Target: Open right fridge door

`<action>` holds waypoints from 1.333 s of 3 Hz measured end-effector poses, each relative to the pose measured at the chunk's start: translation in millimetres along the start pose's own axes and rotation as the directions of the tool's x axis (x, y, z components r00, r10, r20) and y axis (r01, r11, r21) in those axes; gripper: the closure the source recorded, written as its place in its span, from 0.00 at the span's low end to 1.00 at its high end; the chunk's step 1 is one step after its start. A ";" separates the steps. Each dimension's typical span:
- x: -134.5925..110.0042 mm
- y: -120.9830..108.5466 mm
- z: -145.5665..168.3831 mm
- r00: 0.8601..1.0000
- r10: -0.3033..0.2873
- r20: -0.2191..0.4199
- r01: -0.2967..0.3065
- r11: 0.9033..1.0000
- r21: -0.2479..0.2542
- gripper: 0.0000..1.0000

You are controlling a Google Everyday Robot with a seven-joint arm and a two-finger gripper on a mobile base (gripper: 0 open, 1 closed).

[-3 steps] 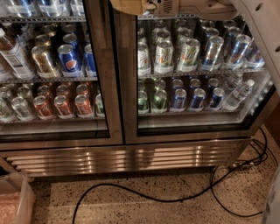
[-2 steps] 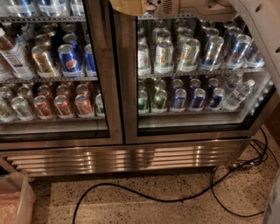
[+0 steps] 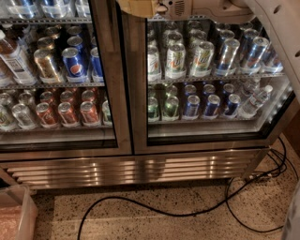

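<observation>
fingers: tan, cut off by the top edge of the view; whether they are released or clenched cannot be told.

gripper: seen at the very top of the view, over the upper frame of the right fridge door, just beside the centre seam. it is carried by a white arm that comes in from the upper right corner.

right fridge door: glass pane in a steel frame with black trim, seen shut, its inner stile set flush against that of the left door.

fridge: two-door steel cooler, filling the upper two thirds of the view; a slatted grille is fitted along its base.

contents, right side: two wire shelves of green, silver and blue cans, with a clear bottle at the lower shelf's right end.

contents, left side: a blue pepsi can on the upper shelf, red cans below.

floor: speckled; a black cable is looped across it. a clear plastic bin is set at the lower left corner.
</observation>
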State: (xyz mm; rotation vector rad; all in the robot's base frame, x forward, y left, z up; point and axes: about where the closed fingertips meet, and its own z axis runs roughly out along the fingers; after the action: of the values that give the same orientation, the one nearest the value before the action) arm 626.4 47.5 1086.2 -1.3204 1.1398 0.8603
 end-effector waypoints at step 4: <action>0.0 0.0 0.1 1.000 0.000 0.000 0.000 1.000 0.000 0.00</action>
State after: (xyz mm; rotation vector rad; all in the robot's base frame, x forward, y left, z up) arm 626.4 47.6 1086.2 -1.3205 1.1397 0.8605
